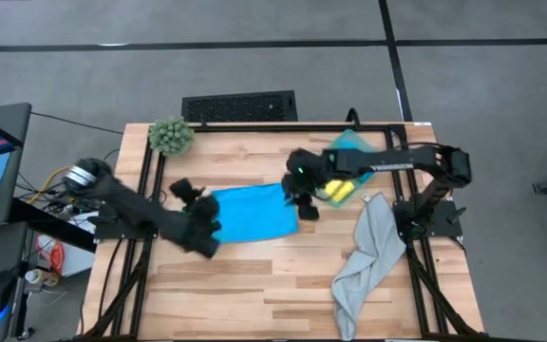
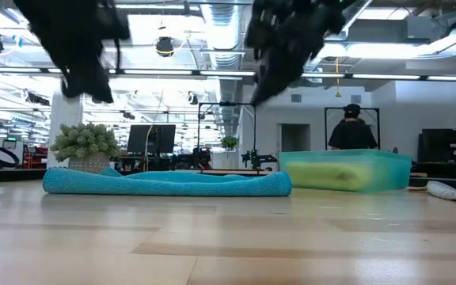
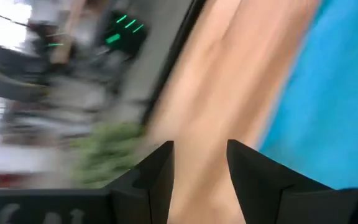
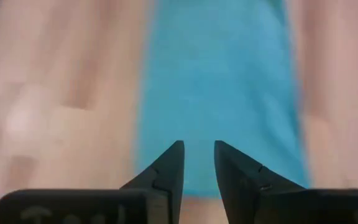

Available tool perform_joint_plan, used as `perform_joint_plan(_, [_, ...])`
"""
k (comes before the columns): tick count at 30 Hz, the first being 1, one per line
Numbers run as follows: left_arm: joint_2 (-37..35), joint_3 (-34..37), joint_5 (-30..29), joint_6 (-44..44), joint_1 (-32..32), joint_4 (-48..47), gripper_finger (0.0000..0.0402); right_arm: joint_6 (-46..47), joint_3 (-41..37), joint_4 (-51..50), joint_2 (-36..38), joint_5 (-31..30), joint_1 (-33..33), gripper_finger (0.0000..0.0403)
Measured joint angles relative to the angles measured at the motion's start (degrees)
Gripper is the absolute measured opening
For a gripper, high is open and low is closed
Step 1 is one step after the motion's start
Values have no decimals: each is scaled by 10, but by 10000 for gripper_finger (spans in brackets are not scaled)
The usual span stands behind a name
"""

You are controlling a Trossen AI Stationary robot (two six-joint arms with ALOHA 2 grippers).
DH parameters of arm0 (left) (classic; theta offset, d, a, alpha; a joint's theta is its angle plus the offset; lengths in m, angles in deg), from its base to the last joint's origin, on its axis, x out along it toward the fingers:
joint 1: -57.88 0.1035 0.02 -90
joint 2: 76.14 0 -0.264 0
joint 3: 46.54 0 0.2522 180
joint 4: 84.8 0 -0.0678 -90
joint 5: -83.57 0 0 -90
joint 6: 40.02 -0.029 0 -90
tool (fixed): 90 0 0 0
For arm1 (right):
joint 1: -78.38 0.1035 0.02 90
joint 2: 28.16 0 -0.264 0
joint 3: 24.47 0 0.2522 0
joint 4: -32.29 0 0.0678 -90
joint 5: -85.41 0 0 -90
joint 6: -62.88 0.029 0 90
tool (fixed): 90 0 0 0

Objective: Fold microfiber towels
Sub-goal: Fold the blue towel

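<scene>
A bright blue microfiber towel (image 1: 252, 213) lies flat near the middle of the wooden surface (image 1: 254, 285), folded into a wide rectangle whose rolled edge shows in the low view (image 2: 165, 184). The left gripper (image 1: 198, 204) hovers at the towel's left end, its jaws a little apart and holding nothing, with bare wood between the fingers (image 3: 160, 171) in its wrist view. The right gripper (image 1: 304, 201) hovers at the towel's right end, jaws also slightly apart and empty, the blue cloth (image 4: 219, 87) lying just ahead of them. In the low view both grippers hang above the cloth, clear of it. A pale grey towel (image 1: 367, 252) trails in a limp, crumpled strip toward the surface's right edge. A translucent green bin (image 1: 349, 152) sits by the back right corner, with a yellow towel (image 1: 340, 192) inside it, partly under the right arm. A fuzzy green ball plant (image 1: 171, 136) stands at the back left corner. A person (image 2: 351, 129) stands in the room behind.
</scene>
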Motion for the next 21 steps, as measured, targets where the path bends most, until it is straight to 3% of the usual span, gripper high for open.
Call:
perform_joint_plan(4, [-115, 67, -30, 27, -98, 167, 142, 20, -96, 147, 41, 19, 47, 104])
perform_joint_plan(8, [-169, 156, -20, -19, -142, 367, 136, 58, -194, 289, 55, -66, 90, 95])
perform_joint_plan(13, [-140, 230, 24, -82, -127, 546, 93, 95, -240, 394, 31, -132, 124, 93])
perform_joint_plan(18, [-85, 238, 19, -81, -122, 571, 43, 134, -253, 389, -14, -136, 137, 92])
perform_joint_plan(21, [-46, 238, 53, -80, -123, 592, 21, 146, -254, 390, -45, -137, 144, 92])
